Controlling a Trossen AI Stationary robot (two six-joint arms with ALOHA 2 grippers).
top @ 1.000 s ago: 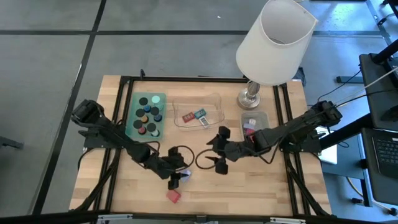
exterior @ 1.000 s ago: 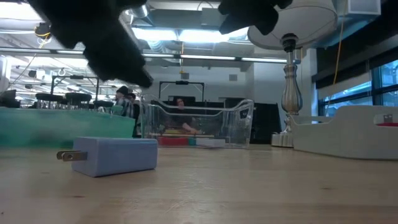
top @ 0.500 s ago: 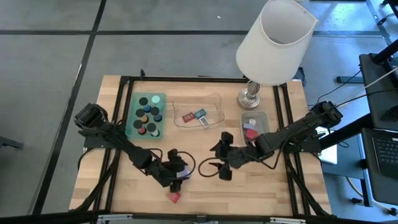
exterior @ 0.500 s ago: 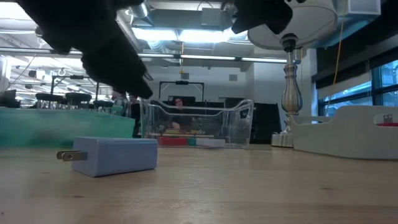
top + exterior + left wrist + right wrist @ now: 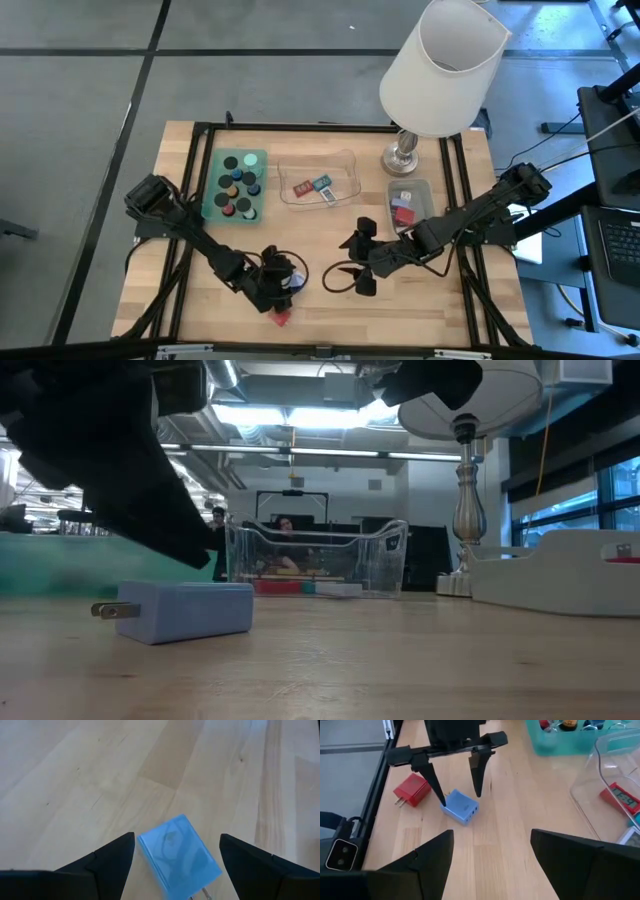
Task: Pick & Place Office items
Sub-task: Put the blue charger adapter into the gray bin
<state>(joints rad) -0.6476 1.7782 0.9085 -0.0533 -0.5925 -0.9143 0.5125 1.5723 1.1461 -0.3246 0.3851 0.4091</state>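
Sorted: green tray [image 5: 234, 183], clear tray [image 5: 320, 178], grey tray [image 5: 409, 200] filled.
Left: blue plug [image 5: 459, 807], red plug [image 5: 413, 789] on tabletop [image 5: 400, 305].
Left claw [image 5: 456, 784]: wide, straddling blue plug.
Right claw [image 5: 352, 263]: open, empty.

white-shaded lamp [image 5: 442, 62]; green tray [image 5: 216, 190]; clear tray [image 5: 345, 172]; grey tray [image 5: 420, 190]

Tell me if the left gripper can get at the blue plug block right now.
Probably yes. The left gripper hangs right over the blue plug block, jaws open, one finger on each side, as the left wrist view shows too. Nothing lies between them; the red plug block sits apart, and the right gripper waits off to the side.
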